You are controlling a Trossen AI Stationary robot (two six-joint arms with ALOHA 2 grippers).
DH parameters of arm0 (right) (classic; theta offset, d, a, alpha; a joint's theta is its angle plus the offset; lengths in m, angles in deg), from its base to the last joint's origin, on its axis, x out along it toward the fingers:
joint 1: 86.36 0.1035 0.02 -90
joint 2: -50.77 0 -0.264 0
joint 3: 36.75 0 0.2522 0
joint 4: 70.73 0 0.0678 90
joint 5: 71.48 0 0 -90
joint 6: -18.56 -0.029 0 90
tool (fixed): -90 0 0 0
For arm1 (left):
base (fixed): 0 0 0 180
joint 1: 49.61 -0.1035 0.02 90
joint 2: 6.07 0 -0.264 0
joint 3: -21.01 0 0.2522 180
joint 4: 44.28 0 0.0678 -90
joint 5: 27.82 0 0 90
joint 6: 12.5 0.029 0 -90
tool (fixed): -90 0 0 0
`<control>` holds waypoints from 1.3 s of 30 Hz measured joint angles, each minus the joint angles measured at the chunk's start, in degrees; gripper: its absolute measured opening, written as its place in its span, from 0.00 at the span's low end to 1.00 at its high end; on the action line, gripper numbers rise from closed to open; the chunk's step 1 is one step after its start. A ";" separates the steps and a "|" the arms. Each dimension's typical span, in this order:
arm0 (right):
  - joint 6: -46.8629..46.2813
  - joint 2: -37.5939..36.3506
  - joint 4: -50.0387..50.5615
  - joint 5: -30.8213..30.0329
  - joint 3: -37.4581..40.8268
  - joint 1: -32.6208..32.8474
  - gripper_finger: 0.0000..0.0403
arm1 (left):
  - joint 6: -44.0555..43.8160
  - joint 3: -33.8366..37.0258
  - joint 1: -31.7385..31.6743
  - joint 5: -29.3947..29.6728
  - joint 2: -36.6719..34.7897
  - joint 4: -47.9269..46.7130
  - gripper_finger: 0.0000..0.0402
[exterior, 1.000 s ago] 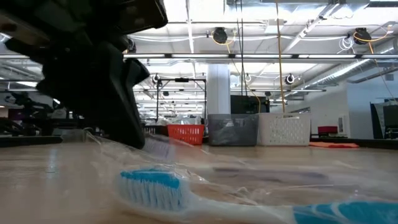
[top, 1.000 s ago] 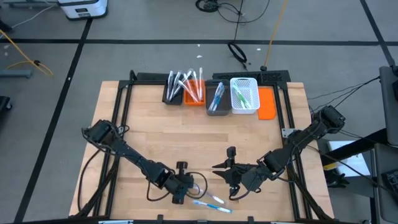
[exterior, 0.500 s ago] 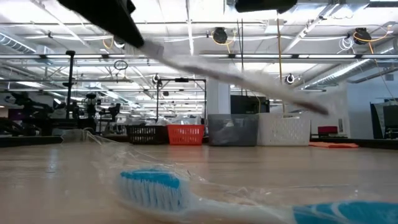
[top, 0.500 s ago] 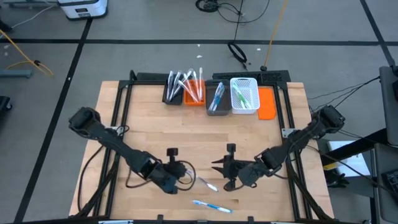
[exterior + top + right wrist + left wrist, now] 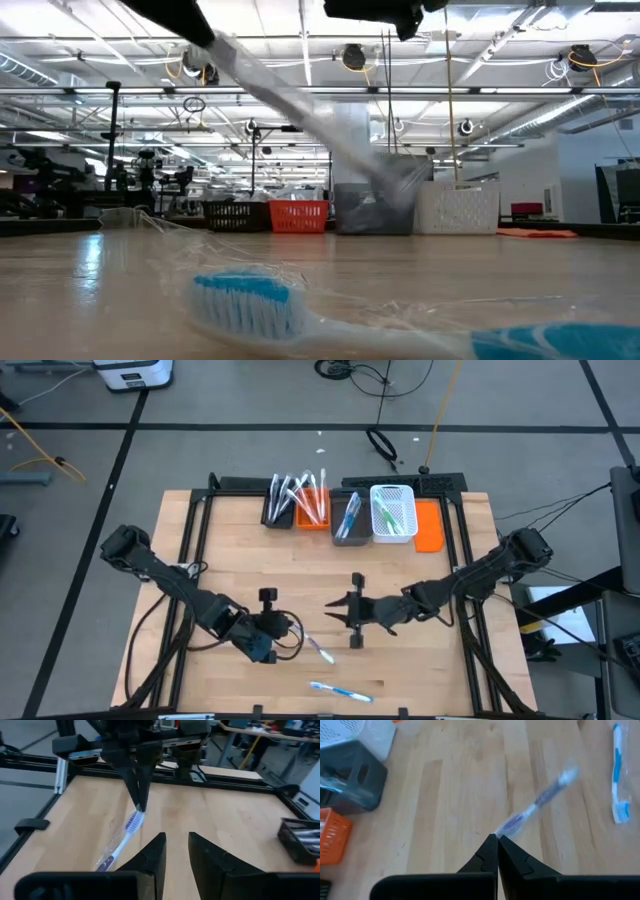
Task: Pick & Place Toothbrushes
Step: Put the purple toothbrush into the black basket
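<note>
Clear-wrapped slim toothbrush (image 5: 535, 807) pinched in left hand (image 5: 497, 839); right hand (image 5: 176, 842) fingers apart, empty.

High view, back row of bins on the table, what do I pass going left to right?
Black bin → orange bin → grey bin → white basket → flat orange piece.

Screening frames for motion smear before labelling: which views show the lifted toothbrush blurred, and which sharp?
Low view: the wrapped toothbrush is a smeared diagonal streak, while the blue toothbrush on the table looks crisp. Left wrist view: it is softly blurred beyond the shut fingers of the left gripper. Right wrist view: bristles fairly sharp, wrapper glare mild.
</note>
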 joint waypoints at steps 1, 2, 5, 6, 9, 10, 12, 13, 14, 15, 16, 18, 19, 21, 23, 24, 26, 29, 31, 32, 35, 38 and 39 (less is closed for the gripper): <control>0.48 0.00 -0.53 1.33 0.00 -0.53 0.18 | -0.28 0.00 0.14 0.34 -0.20 0.05 0.00; 0.68 0.00 -0.79 2.83 0.00 -1.05 0.18 | -0.37 0.00 0.26 0.57 -0.39 0.25 0.00; -0.54 0.00 -0.91 7.07 0.00 -2.30 0.18 | 0.30 -0.02 0.45 2.38 -0.52 0.66 0.00; -1.02 0.00 -0.80 8.07 0.00 -2.63 0.18 | 0.38 -0.02 0.52 2.93 -0.52 0.49 0.00; -1.19 0.07 -0.03 8.11 0.02 -3.02 0.18 | 0.47 -0.02 0.45 3.08 -1.27 0.35 0.00; -1.18 0.09 0.01 8.13 0.01 -3.06 0.18 | 0.58 -0.02 0.45 3.33 -1.31 0.57 0.00; -1.18 0.09 -0.11 8.10 0.02 -3.06 0.18 | 1.21 0.00 0.48 3.41 -1.57 0.21 0.00; -1.18 0.09 -0.14 8.09 0.00 -3.06 0.18 | 1.43 0.04 0.66 3.40 -1.88 0.17 0.00; -1.18 0.09 -0.14 8.11 0.01 -3.04 0.18 | 1.58 0.04 0.72 3.49 -2.27 0.75 0.00; -1.18 0.09 -0.17 8.13 0.00 -3.04 0.18 | 1.81 -0.03 0.73 4.01 -2.54 1.30 0.00; -1.18 0.09 -0.31 8.13 0.01 -3.07 0.18 | 1.95 -0.07 0.77 4.48 -2.75 1.44 0.00; -1.33 0.09 -0.64 8.13 0.00 -3.37 0.18 | 2.04 -0.02 0.91 4.66 -2.89 1.35 0.00; -1.83 0.43 -0.74 8.13 0.00 -3.56 0.18 | 2.29 -0.02 0.99 4.82 -2.89 1.66 0.00; -2.64 1.52 -1.26 8.17 0.00 -4.08 0.18 | 3.49 -0.02 1.04 5.15 -2.96 2.88 0.00; -2.64 2.38 -1.14 8.37 0.07 -4.46 0.19 | 4.69 -0.02 1.04 5.14 -2.97 3.58 0.00; -2.61 3.07 -2.53 8.93 0.05 -4.81 0.19 | 4.87 -0.02 1.04 5.16 -2.97 3.94 0.00; -2.48 4.55 -5.67 11.84 -0.07 -5.85 0.21 | 5.03 -0.02 1.04 5.70 -2.97 4.00 0.00; -2.68 5.76 -7.81 15.19 0.04 -7.03 0.23 | 5.02 -0.02 1.04 5.99 -2.97 3.78 0.00; -2.68 6.30 -8.33 15.57 -0.04 -7.69 0.24 | 5.02 -0.02 1.06 5.99 -2.97 3.82 0.00; -2.67 6.44 -8.16 15.58 -0.02 -7.91 0.25 | 5.02 -0.02 1.13 5.99 -2.97 3.80 0.00; -2.67 6.82 -8.19 15.72 0.02 -8.33 0.26 | 5.02 -0.02 1.15 6.00 -2.97 3.80 0.00; -3.40 7.49 -8.40 17.64 -0.02 -8.70 0.28 | 5.02 -0.02 1.13 5.99 -2.97 3.82 0.00; -4.05 7.60 -8.54 18.54 0.06 -8.72 0.28 | 5.01 -0.02 1.13 6.01 -2.97 3.81 0.00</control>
